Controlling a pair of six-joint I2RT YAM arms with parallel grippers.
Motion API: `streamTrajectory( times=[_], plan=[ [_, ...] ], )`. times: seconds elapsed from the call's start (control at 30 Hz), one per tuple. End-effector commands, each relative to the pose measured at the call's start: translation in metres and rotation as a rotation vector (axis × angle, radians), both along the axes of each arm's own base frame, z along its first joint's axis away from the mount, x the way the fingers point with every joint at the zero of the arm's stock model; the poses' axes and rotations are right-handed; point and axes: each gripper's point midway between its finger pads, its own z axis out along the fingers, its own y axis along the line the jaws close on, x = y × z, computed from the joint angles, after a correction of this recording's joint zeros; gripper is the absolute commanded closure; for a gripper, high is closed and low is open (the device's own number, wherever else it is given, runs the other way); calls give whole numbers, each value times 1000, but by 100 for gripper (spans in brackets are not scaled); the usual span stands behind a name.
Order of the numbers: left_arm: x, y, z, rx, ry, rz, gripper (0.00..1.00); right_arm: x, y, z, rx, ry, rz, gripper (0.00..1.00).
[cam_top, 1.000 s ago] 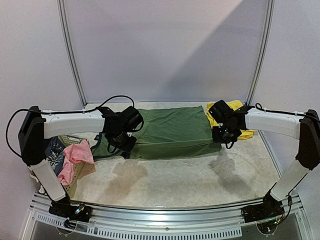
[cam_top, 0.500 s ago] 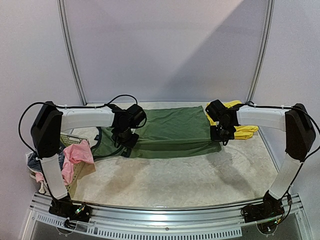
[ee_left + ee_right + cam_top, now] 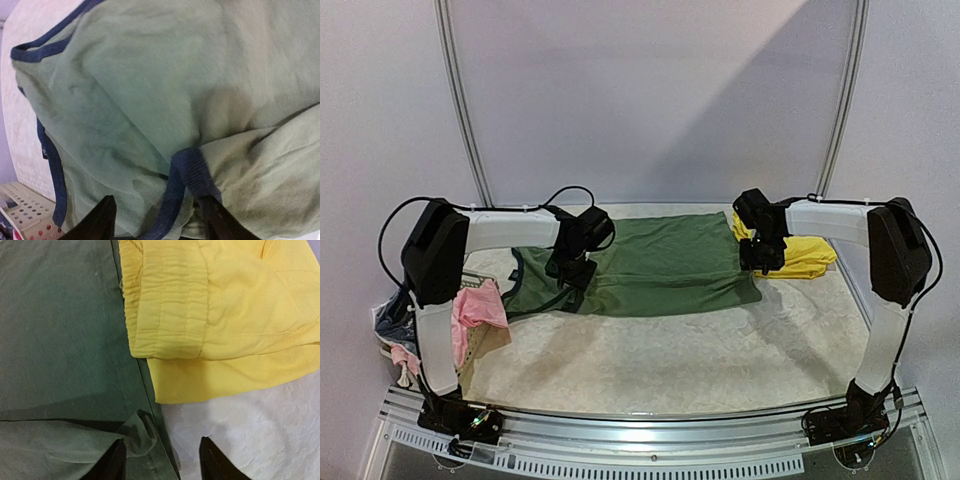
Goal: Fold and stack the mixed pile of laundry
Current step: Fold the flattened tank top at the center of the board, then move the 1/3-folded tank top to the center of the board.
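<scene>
The green top (image 3: 665, 265) lies flat across the middle of the view from above, its long side going left to right. Its near edge looks doubled over, so I think one fold is made and the next fold is the step in hand. The yellow shorts (image 3: 807, 256) sit folded at the right end of the top, touching it.

The left gripper (image 3: 159, 220) hangs over the left end of the top, by the dark blue trim (image 3: 187, 172) of an arm hole. Its fingers stand about half apart and pinch no cloth. The right gripper (image 3: 160, 460) hangs over the right end. Its fingers stand about half apart too and hold nothing. A small bunched corner of the top lies just under them, with the shorts to the upper right in that wrist view.

To fold well, each gripper should pinch both layers at its own end. The right one must stay on the green side, or it may drag the shorts along. The bunched corner and the curled trim need pulling flat first, or the fold could come out lumpy. Both arms should lift and move together so the top stays straight.

At the lower left, the pink piece (image 3: 475, 305) and the blue-grey piece (image 3: 390, 320) hang on the basket (image 3: 472, 345), not folded yet.
</scene>
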Motion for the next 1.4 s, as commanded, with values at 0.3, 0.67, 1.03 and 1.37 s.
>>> streamTrajectory(
  times=[0.3, 0.67, 1.03, 1.37],
  plan=[
    [-30, -14, 55, -215, -164, -50, 45, -28, 50, 56, 312, -160, 183, 42],
    [-26, -76, 13, -374, -58, -171, 58, -29, 77, -11, 287, -16, 262, 57],
    [-24, -79, -29, -318, -2, -188, 60, -57, 37, -76, 174, 106, 167, 61],
    [-53, -69, -43, -305, 59, -153, 62, -107, 4, -85, 143, 171, 76, 60]
  ],
)
